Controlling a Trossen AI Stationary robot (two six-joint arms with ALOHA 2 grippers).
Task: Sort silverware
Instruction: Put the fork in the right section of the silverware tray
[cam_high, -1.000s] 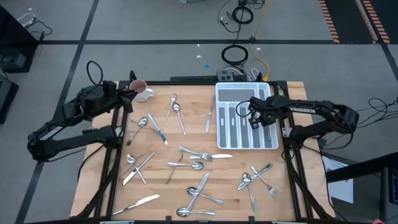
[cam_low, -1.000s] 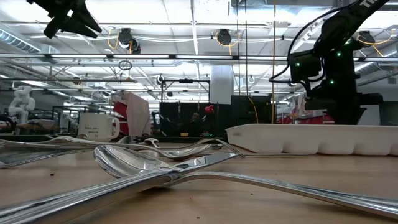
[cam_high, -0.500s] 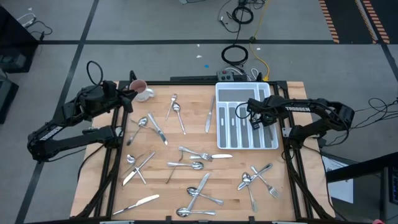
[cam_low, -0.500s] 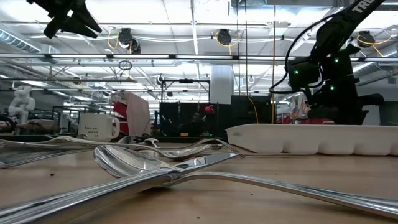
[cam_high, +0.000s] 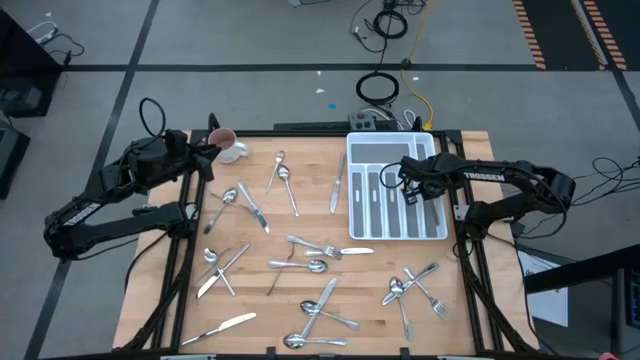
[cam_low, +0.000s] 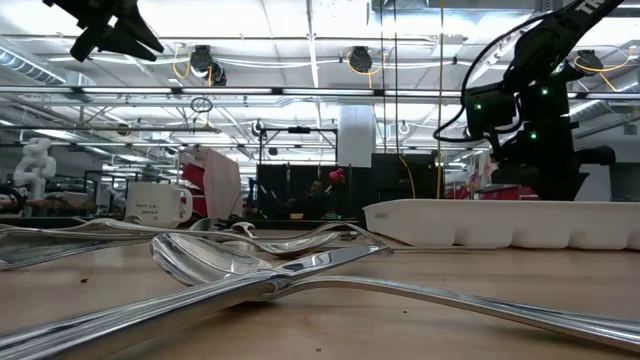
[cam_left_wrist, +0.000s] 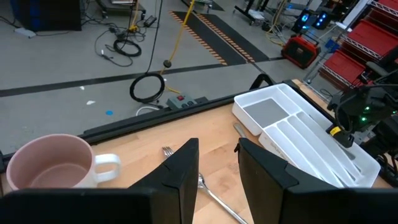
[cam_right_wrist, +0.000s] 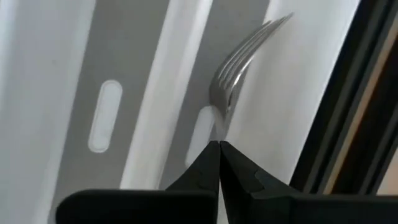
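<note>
Right claw (cam_right_wrist: 219, 147) pinches a fork (cam_right_wrist: 239, 62) over the white tray (cam_high: 362, 150). Left claw (cam_left_wrist: 217, 162) hangs half-open near the mug (cam_high: 229, 146). Other silverware (cam_high: 320, 266) lies scattered on the desk (cam_high: 305, 165).

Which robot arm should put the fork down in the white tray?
The right one. Its tool is shut on the fork, right above the tray. The left tool hangs near the mug, holding nothing.

Fork (cam_right_wrist: 239, 65) — seemingly pinched — over tray (cam_right_wrist: 134, 93)
</note>
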